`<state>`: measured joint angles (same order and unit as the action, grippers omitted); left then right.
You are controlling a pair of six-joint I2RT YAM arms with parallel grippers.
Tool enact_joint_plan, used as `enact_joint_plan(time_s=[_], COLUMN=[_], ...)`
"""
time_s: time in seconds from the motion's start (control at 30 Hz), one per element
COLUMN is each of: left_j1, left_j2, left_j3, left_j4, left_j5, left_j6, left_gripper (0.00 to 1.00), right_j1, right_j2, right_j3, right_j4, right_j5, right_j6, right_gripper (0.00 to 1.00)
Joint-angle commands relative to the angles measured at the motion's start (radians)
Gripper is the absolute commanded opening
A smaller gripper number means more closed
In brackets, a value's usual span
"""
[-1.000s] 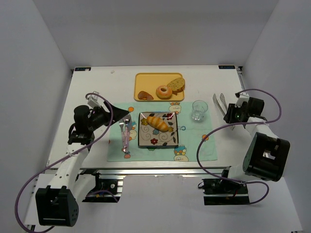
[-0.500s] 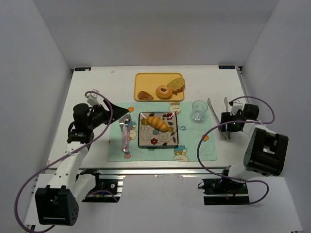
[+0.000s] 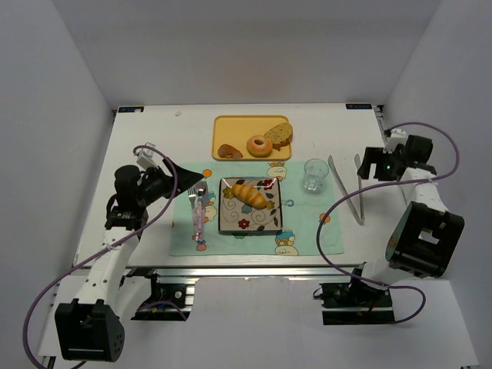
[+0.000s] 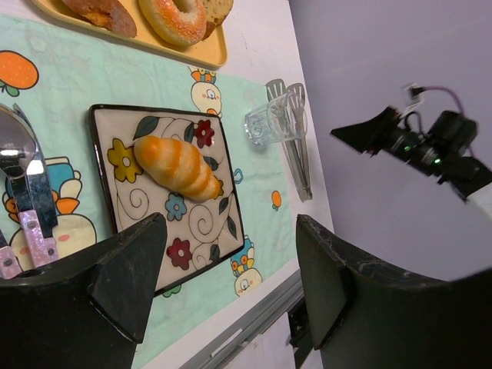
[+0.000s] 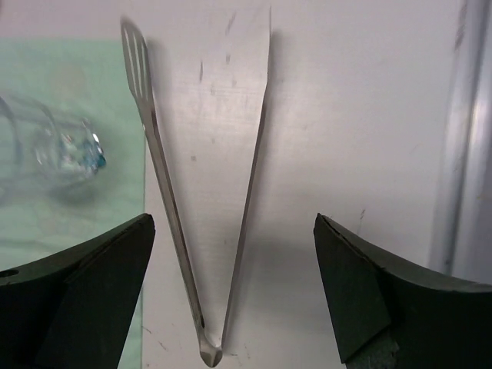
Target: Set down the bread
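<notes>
The bread (image 3: 250, 194), a golden ridged croissant, lies on the floral square plate (image 3: 266, 220) in the middle of the placemat, and shows in the left wrist view as the bread (image 4: 177, 165) on the plate (image 4: 131, 201). My left gripper (image 3: 197, 180) hovers left of the plate, open and holding nothing (image 4: 229, 231). Over at the right, my right gripper (image 3: 372, 163) is open and raised, with the metal tongs (image 3: 350, 192) lying free on the table. The right wrist view has the right gripper (image 5: 233, 223) looking down on those tongs (image 5: 167, 192).
A yellow tray (image 3: 231, 127) at the back holds a glazed donut (image 3: 258, 145), a speckled bread slice (image 3: 279, 134) and a brown pastry (image 3: 229, 151). A clear glass (image 3: 315, 174) stands right of the plate. A fork and spoon (image 3: 198, 211) lie on the green placemat (image 3: 307, 223).
My right gripper opened and let go of the tongs, which now rest on the table; it then drew back up and to the right. The left arm barely moved.
</notes>
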<state>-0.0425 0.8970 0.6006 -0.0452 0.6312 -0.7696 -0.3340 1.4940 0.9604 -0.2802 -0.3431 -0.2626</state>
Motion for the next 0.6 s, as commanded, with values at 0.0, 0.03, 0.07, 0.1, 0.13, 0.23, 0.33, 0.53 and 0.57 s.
enact_joint_plan(time_s=[0.0,0.03,0.07,0.1,0.13,0.23,0.33,0.53,0.57], left_j1=[-0.003,-0.003,-0.002,-0.003,-0.002,-0.003,-0.003,-0.003,-0.002], left_j2=[-0.026,-0.026,-0.024,-0.021,-0.020,-0.001,0.020,0.011,0.005], left_j3=[0.021,0.021,0.021,0.022,0.025,0.036,0.045,0.050,0.039], left_j4=[0.002,0.007,0.016,0.022,0.024,0.038,0.038,0.038,0.038], left_j5=[-0.010,-0.008,-0.007,-0.005,-0.004,0.005,0.013,0.007,0.005], left_j6=[0.012,0.012,0.009,0.007,0.007,0.007,0.015,0.023,0.018], left_gripper=[0.78,0.78,0.78,0.78,0.78,0.78,0.78,0.78,0.78], right_j1=[-0.005,-0.005,-0.005,-0.005,-0.005,-0.005,-0.005,-0.002,-0.002], right_j2=[-0.025,-0.017,-0.002,0.006,0.014,0.031,0.034,0.075,0.089], right_j3=[0.162,0.200,0.280,0.319,0.355,0.475,0.537,0.620,0.626], right_j4=[-0.135,-0.167,-0.228,-0.252,-0.272,-0.320,-0.324,-0.342,-0.349], right_j5=[-0.022,-0.022,-0.019,-0.017,-0.017,-0.016,-0.034,-0.050,-0.053], right_j6=[0.069,0.078,0.089,0.114,0.128,0.172,0.212,0.287,0.287], right_gripper=[0.89,0.89,0.89,0.89,0.89,0.89,0.89,0.89,0.90])
